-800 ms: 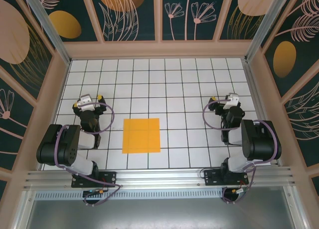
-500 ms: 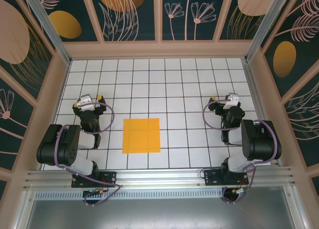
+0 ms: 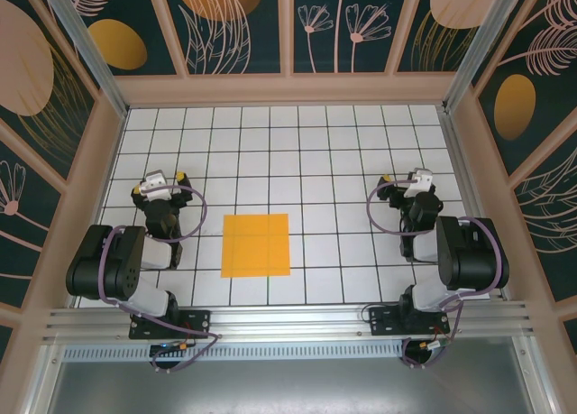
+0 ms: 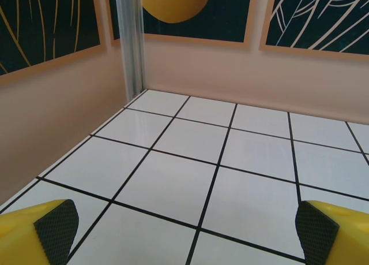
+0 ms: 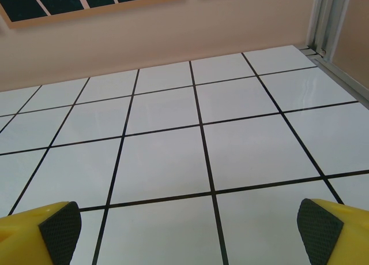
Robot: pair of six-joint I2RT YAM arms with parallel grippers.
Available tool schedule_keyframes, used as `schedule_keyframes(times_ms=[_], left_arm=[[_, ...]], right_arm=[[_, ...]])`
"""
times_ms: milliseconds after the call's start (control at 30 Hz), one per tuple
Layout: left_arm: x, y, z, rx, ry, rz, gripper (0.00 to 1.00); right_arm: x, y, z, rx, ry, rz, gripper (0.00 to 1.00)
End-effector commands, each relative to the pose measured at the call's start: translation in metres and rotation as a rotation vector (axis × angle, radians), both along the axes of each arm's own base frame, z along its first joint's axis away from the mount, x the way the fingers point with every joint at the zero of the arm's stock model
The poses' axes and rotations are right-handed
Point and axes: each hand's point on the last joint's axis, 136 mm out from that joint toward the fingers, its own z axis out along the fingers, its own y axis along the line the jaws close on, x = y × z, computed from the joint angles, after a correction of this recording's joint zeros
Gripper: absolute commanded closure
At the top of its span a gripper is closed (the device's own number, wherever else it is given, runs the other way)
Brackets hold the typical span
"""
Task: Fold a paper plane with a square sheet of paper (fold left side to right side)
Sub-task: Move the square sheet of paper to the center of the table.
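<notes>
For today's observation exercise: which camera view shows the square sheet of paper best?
The top external view: the square sheet of paper lies flat there, every edge visible. Both wrist views face white grid tiles.

Light was bright and even, coming from overhead. In the top view the white table (image 3: pixel 315 143) carried no hard shadows, only soft grey patches beneath the arms at lower left and lower right. The square sheet of paper (image 3: pixel 256 244) read flat and saturated, its creases faint. The frame edges bowed, with the walls leaning outward. In the left wrist view a pale sheen lay on the tiles beside the metal post (image 4: pixel 131 40), upper left. The right wrist view had similar glare at upper right. Focus was sharp.
</notes>
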Motion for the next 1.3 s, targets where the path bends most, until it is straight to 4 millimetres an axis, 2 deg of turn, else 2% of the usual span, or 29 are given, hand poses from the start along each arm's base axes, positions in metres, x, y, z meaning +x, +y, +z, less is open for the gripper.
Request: schedule_keyframes(times_ms=[0,100,133,167,233,300,400,533,600,700,800,900,1100,1267], left_arm=[[-0.006,-0.002,0.021,-0.004,-0.070,-0.018,0.02],[-0.009,-0.001,0.036,-0.046,-0.037,-0.006,0.01],[-0.008,-0.005,0.037,-0.066,-0.011,-0.024,0.01],[-0.008,-0.008,0.048,-0.097,-0.012,-0.043,0.01],[-0.008,-0.018,0.056,-0.167,0.026,-0.091,0.02],[-0.010,-0.034,0.059,-0.259,0.071,-0.157,0.01],[-0.016,-0.070,0.056,-0.336,0.165,-0.263,0.01],[-0.032,-0.132,0.032,-0.441,0.375,-0.399,0.02],[-0.050,-0.163,0.013,-0.455,0.510,-0.448,0.02],[-0.081,-0.194,-0.015,-0.437,0.706,-0.465,0.02],[-0.110,-0.213,-0.043,-0.404,0.875,-0.467,0.02],[-0.129,-0.229,-0.064,-0.342,0.984,-0.470,0.02],[-0.124,-0.257,-0.086,-0.173,1.061,-0.449,0.01],[-0.121,-0.265,-0.104,-0.116,1.097,-0.430,0.01]], right_arm=[[0.005,-0.004,0.014,0.001,-0.041,-0.011,0.01],[0.005,-0.007,0.026,0.014,-0.018,-0.034,0.01],[0.005,-0.008,0.033,0.027,-0.011,-0.040,0.01],[0.004,-0.008,0.039,0.045,-0.005,-0.045,0.01],[-0.001,-0.003,0.051,0.091,0.007,-0.033,0.01],[-0.005,0.003,0.059,0.153,0.046,-0.028,0.01],[-0.013,0.022,0.059,0.242,0.150,-0.001,0.01],[-0.026,0.053,0.055,0.301,0.252,0.048,0.01],[-0.032,0.063,0.052,0.299,0.297,0.040,0.01],[-0.036,0.068,0.046,0.302,0.342,0.020,0.01],[-0.038,0.064,0.042,0.289,0.371,-0.013,0.01],[-0.040,0.062,0.039,0.284,0.388,-0.030,0.01],[-0.048,0.063,0.033,0.284,0.416,-0.033,0.01],[-0.056,0.060,0.034,0.278,0.392,-0.047,0.01]])
